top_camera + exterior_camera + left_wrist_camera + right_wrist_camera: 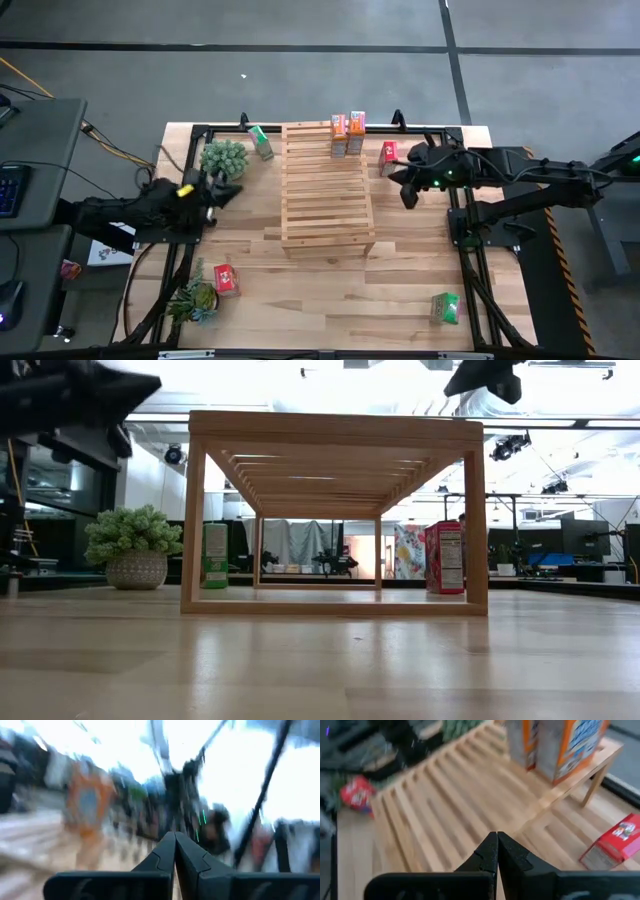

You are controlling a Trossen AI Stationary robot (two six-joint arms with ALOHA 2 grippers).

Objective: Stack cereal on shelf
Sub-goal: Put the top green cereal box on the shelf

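Two orange cereal boxes stand on far end of shelf; four remain on table: red box just right of shelf's far end, green box far left by potted plant, red box near left, green box near right. Right gripper pinched closed, empty, beside shelf's right edge. Left gripper closed too, empty (left of shelf). Risk: closed fingers descending on nearby red box would topple it; sweep across shelf could knock orange pair off
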